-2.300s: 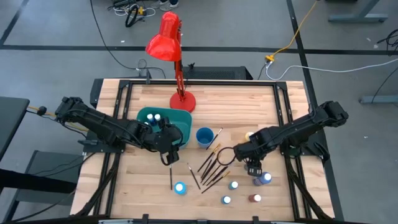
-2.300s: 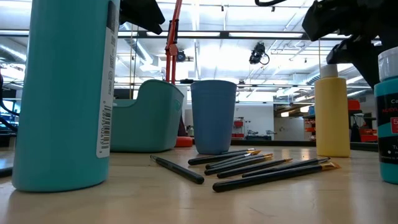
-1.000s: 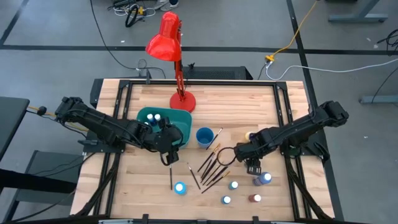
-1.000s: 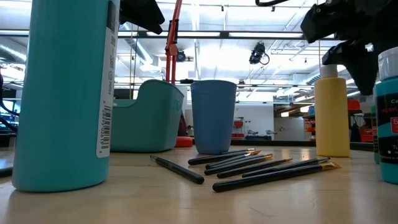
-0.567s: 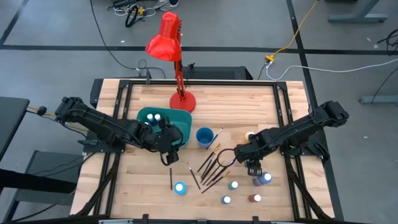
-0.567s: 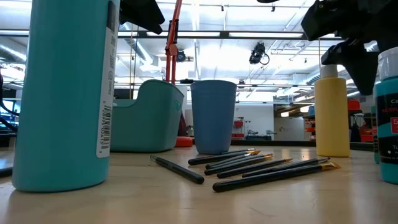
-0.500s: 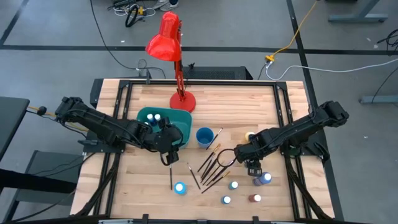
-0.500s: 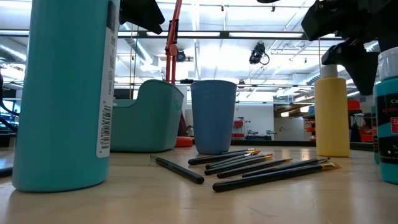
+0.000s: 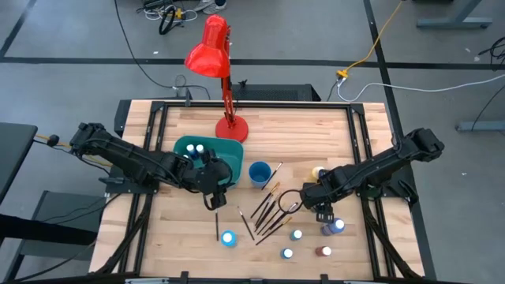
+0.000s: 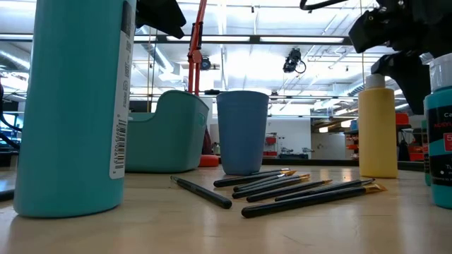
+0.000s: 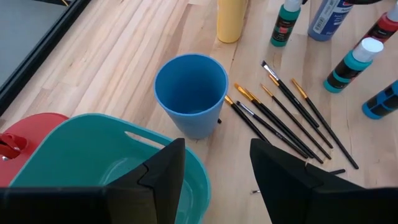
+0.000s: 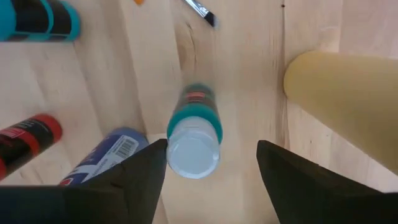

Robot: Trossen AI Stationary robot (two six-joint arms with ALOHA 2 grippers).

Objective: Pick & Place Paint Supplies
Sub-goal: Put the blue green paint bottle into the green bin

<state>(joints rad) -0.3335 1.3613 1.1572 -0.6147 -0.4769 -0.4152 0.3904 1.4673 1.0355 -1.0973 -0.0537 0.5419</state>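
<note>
Small white-capped paint bottles (image 9: 296,234) stand at the near right of the table, and one teal bottle (image 9: 229,237) stands apart at near centre. The taller yellow bottle (image 9: 317,171) stands behind them. Thin dark brushes (image 9: 268,209) lie fanned out in front of the blue cup (image 9: 259,172). My right gripper (image 12: 211,144) points down, open, right above a teal-green bottle (image 12: 194,146), its fingers on either side and clear of it. My left gripper (image 11: 217,146) hangs open with nothing in it over the right rim of the teal bin (image 9: 207,158), which holds two bottles (image 9: 196,148).
A red desk lamp (image 9: 229,122) stands at the far centre, its base behind the bin. Beside the teal-green bottle stand a blue bottle (image 12: 106,158), a red one (image 12: 28,140) and the yellow bottle (image 12: 348,81). Bare wood lies along the far right and near left.
</note>
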